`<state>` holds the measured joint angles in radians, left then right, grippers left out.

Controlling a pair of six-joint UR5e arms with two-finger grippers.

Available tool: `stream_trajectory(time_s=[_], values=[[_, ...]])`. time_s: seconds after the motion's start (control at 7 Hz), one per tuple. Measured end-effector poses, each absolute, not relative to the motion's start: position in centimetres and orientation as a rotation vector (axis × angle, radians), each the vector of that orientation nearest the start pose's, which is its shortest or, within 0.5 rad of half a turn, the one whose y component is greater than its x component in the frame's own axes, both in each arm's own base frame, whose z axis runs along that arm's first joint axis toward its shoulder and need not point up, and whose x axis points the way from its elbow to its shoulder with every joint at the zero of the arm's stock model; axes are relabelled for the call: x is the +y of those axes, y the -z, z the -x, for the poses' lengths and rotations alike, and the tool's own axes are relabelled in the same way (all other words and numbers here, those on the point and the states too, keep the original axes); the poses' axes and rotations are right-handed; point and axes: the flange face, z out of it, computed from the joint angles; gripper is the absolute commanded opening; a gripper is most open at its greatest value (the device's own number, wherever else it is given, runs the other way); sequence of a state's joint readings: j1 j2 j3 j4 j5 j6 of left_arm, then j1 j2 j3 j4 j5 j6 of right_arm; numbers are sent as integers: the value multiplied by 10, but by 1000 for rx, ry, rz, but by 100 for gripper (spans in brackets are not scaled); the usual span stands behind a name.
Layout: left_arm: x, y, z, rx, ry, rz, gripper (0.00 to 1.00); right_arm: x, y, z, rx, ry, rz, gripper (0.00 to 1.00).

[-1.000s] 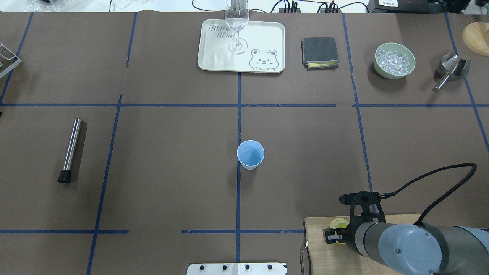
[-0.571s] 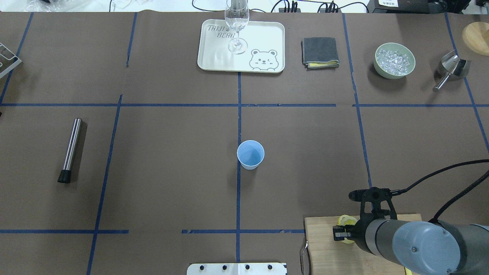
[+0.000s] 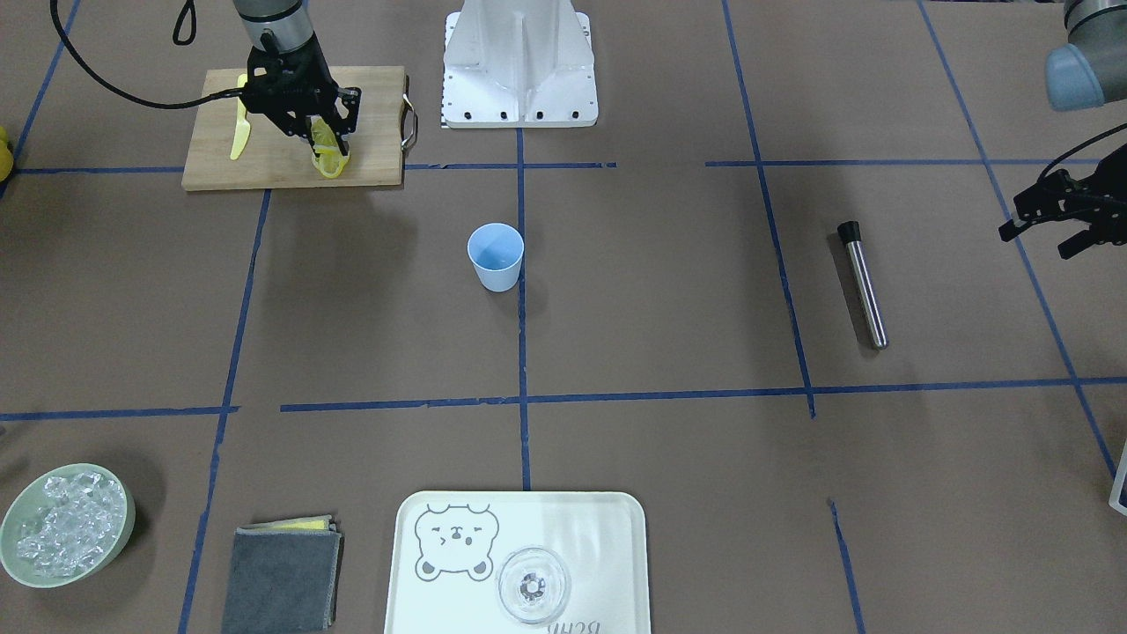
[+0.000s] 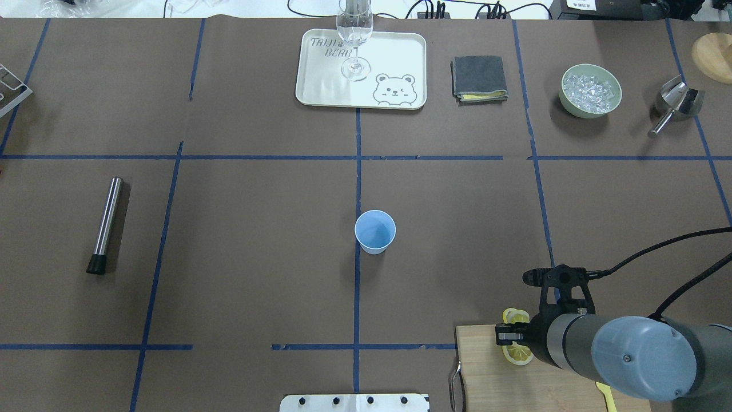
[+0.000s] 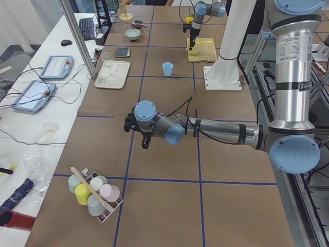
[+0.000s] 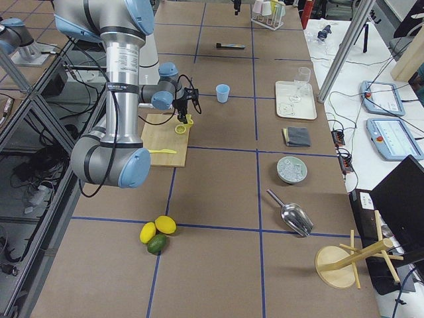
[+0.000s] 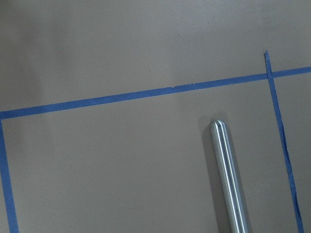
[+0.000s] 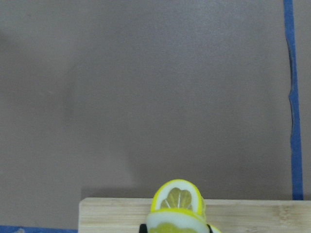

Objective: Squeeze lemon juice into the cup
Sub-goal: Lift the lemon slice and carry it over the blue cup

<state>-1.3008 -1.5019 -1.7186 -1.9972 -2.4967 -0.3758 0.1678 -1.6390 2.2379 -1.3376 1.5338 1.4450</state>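
From over the robot's shoulders only the right gripper (image 4: 510,337) shows. It is drawn in narrow on the lemon (image 4: 514,316), which hangs at the far edge of the cutting board (image 4: 483,372). A second slice (image 4: 518,356) lies on the wood just behind it. The cup (image 4: 374,232) stands upright on the blue tape (image 4: 357,171), well apart from the board. The view from across the table adds the left gripper (image 3: 1043,236), fingers spread and holding nothing, out past the steel rod (image 3: 863,286). Its wrist camera catches only the rod's rounded end and tape.
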Motion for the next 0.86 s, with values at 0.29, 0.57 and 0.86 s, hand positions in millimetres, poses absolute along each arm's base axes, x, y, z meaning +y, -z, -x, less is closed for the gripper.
stream_trajectory(time_s=[0.29, 0.57, 0.86], values=[[-475, -560, -76, 1006, -137, -156, 100, -210, -356, 405, -824, -61, -159, 28], [-473, -562, -75, 1005, -136, -152, 100, -217, -348, 398, -831, -76, -164, 29], [-471, -565, -75, 1004, -136, -150, 100, -225, -329, 403, -828, -90, -163, 30]])
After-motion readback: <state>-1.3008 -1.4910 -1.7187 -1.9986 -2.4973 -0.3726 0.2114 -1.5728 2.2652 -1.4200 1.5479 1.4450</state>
